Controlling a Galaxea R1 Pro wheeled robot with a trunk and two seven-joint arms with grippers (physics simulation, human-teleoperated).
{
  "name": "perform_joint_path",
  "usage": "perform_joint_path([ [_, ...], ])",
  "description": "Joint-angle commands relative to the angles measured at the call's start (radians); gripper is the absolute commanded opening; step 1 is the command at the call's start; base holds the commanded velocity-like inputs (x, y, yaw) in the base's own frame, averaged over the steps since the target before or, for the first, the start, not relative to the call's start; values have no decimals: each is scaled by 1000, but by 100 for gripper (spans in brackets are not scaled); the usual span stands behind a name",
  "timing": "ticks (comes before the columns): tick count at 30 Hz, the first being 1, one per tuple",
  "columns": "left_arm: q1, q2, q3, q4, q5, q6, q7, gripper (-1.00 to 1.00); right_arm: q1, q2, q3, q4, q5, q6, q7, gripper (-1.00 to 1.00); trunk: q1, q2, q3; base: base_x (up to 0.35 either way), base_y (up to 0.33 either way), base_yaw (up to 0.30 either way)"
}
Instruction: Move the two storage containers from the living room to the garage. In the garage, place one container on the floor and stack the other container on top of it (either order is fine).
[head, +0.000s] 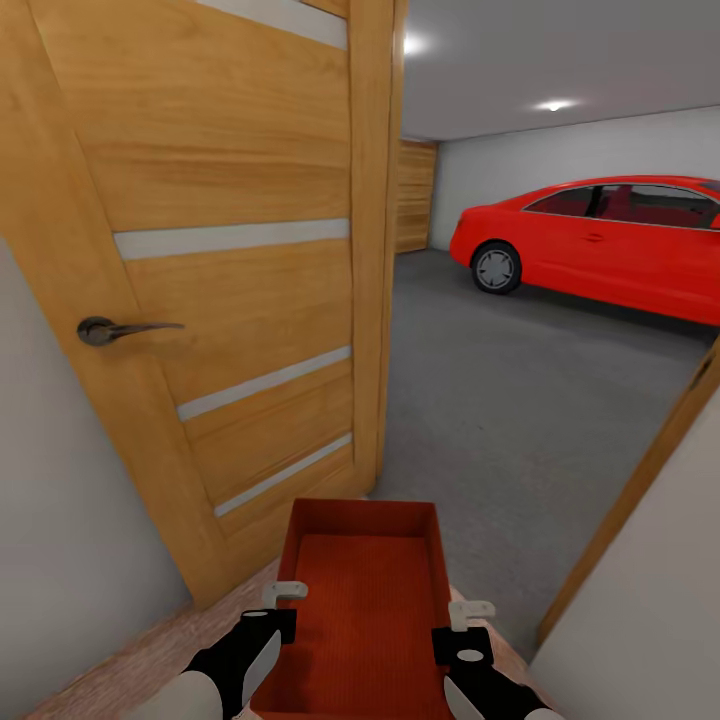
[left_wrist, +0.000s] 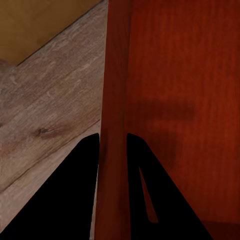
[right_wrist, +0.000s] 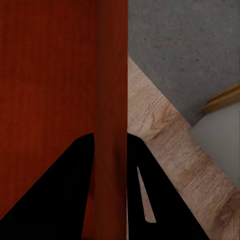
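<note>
The bin (head: 360, 600) hangs between both arms at the garage doorway, its far end just over the sill where the wood planks (left_wrist: 45, 115) give way to the concrete floor (head: 500, 400). The left gripper (left_wrist: 113, 150) pinches the bin's left wall, one finger on each face, and the right gripper (right_wrist: 110, 150) pinches the right wall the same way. The step in hand looks like carrying it through. To do that well, keep both grips level so the thin walls don't twist, and steer centrally: the open door (head: 230, 250) stands close on the left and the door frame (head: 640, 480) on the right. Once inside, set it down well short of the red car (head: 600, 240).
</note>
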Motion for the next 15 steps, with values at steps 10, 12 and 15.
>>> perform_joint_path([
  [10,0,2,-8,-5,-21,8,13,-100,-1,0,-3,12,-15,-1,-12,-100,0,0,-1,194,256,-165],
  [12,0,2,-8,-5,-21,8,13,-100,-1,0,-3,12,-15,-1,-12,-100,0,0,-1,194,224,-259],
  [15,0,2,-8,-5,-21,8,13,-100,-1,0,-3,12,-15,-1,-12,-100,0,0,-1,194,221,-261],
])
